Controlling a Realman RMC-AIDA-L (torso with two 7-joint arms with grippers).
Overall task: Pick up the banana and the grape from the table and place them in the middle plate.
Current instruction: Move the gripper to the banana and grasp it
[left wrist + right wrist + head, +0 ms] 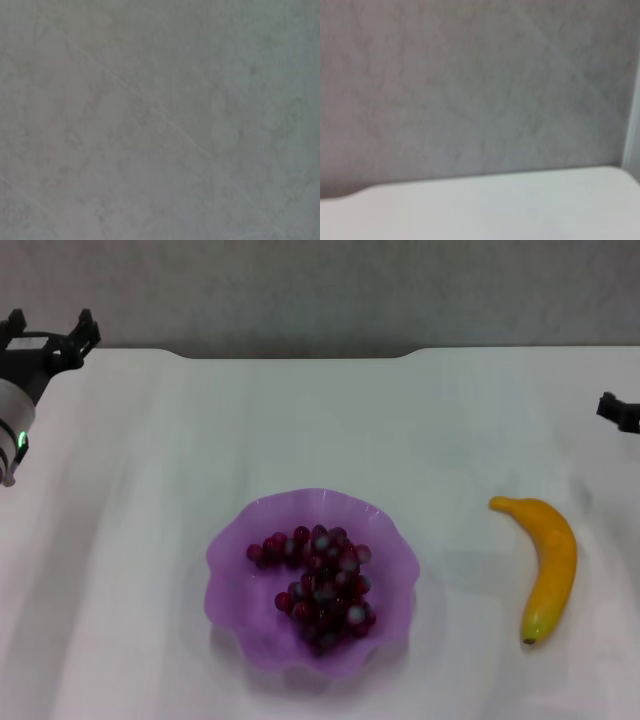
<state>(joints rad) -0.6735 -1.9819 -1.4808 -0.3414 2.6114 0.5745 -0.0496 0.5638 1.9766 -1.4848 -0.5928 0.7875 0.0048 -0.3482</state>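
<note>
The grape bunch lies inside the purple scalloped middle plate at the front centre of the white table. The banana lies on the table to the right of the plate, apart from it, its greenish tip toward the front. My left gripper is raised at the far left corner, open and empty, far from both fruits. Only a dark part of my right gripper shows at the right edge, behind the banana. Neither wrist view shows the fruits or the plate.
A grey wall stands behind the table's far edge, with a dark gap along it. The left wrist view shows only grey wall. The right wrist view shows wall and the table's far edge.
</note>
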